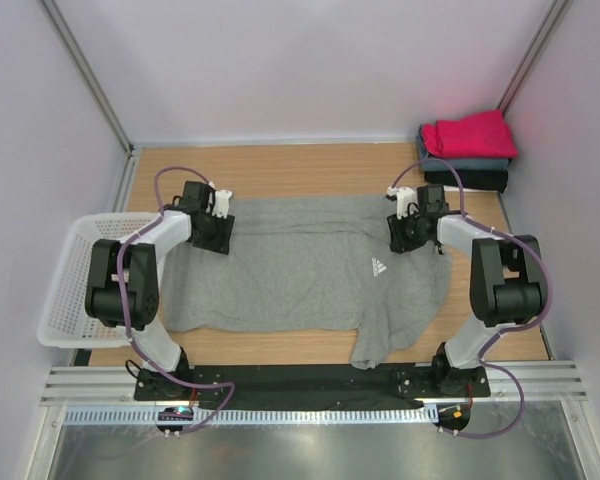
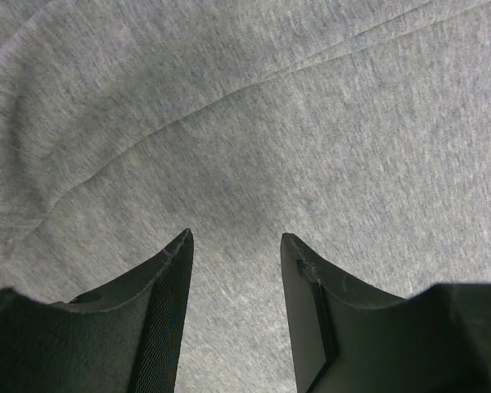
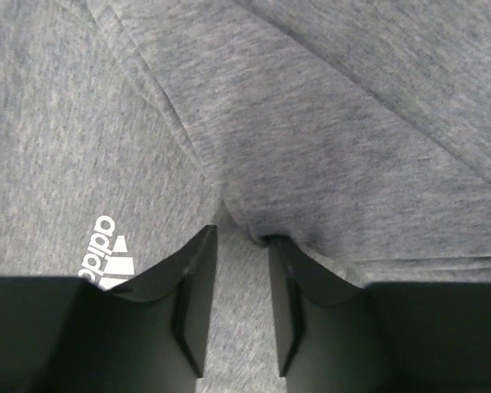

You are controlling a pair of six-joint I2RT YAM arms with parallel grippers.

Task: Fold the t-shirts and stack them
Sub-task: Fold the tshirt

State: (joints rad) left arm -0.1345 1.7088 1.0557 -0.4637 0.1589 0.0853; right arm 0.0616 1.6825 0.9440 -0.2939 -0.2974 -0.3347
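This is a robot test cell in a lab. Plain white panels on metal struts wall in a wooden table. A cabled left arm and right arm stand bolted to a black plate along its near edge.

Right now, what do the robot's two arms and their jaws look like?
The left arm and right arm match: chunky black joint housings, smooth white link shells, a thin purple cable looping along each. The jaws are matte black tapered wedges with flat inner faces.
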